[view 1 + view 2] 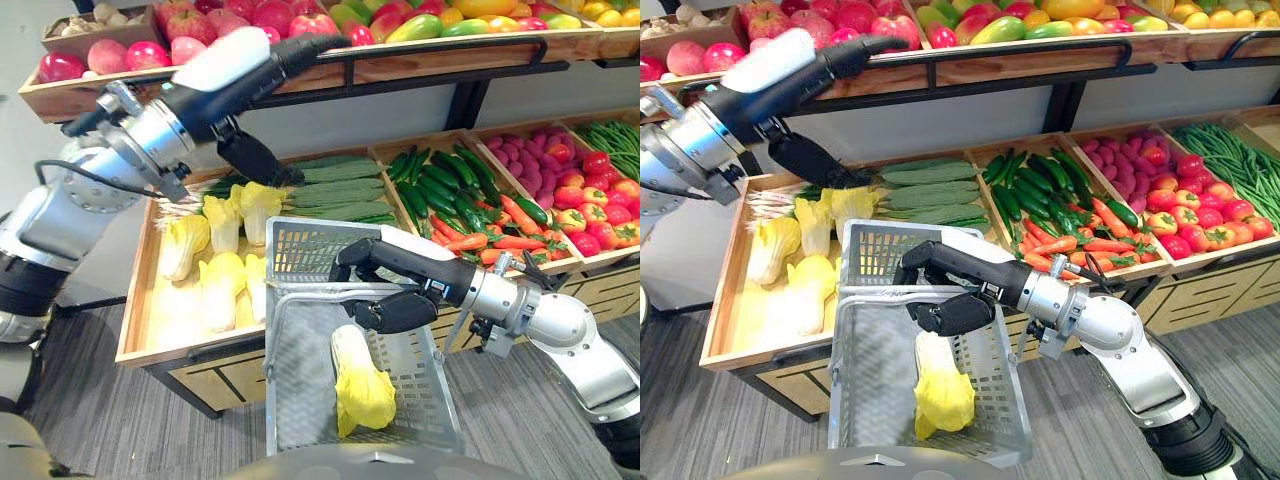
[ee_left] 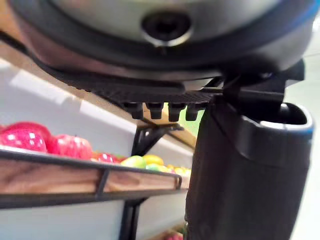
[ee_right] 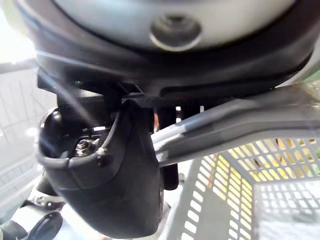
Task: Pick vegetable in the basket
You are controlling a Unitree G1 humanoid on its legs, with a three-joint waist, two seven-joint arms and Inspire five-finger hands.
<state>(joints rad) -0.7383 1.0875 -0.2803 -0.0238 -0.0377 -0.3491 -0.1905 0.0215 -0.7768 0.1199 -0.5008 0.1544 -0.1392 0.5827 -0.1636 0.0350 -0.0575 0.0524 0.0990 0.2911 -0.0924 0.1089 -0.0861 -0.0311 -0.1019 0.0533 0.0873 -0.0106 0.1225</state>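
1. One yellow-green cabbage (image 1: 362, 392) lies inside the grey basket (image 1: 300, 242). It rests on the mesh floor, with its pale stalk end toward the basket's middle and its leafy end toward the near rim.
2. My right hand (image 1: 400, 310) sits over the basket's middle, with fingers curled round the basket's handle (image 3: 220, 127) and clamped on it. In my right wrist view the grey bar runs straight through the grip.
3. My left hand (image 1: 790, 90) is raised above and to the left of the basket, past its far wall. The fingers are straight, the thumb hangs apart from them, and the hand holds nothing.
4. More cabbages (image 1: 222, 268) lie in a wooden crate (image 1: 135, 300) just beside the basket's left wall and behind it.
5. Cucumbers (image 1: 340, 190) lie behind the basket's far wall, and carrots (image 1: 490, 240) lie to the basket's right.
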